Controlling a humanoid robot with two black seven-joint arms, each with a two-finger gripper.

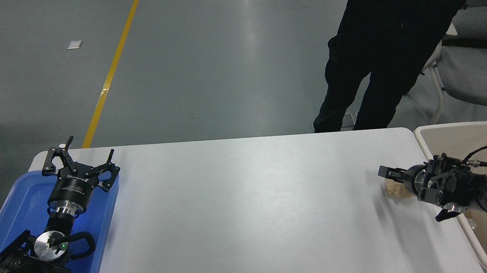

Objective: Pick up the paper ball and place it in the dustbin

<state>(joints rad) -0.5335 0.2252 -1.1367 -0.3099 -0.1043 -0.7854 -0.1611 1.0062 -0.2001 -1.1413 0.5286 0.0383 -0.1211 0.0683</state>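
The tan paper ball (pixel 394 190) lies on the white table (pixel 248 204) near its right edge, partly covered by my right gripper (pixel 389 174). The gripper reaches in from the right, low over the ball and against its top. How its jaws stand around the ball is hidden. The cream-beige dustbin (pixel 462 132) stands just right of the table, under my right arm. My left gripper (pixel 80 160) is parked open over the blue tray (pixel 20 199) at the lower left.
A person in dark clothes (pixel 383 49) stands at the table's far side, right of the middle. A grey chair (pixel 475 73) is behind the dustbin. A yellow line (pixel 110 73) runs along the floor.
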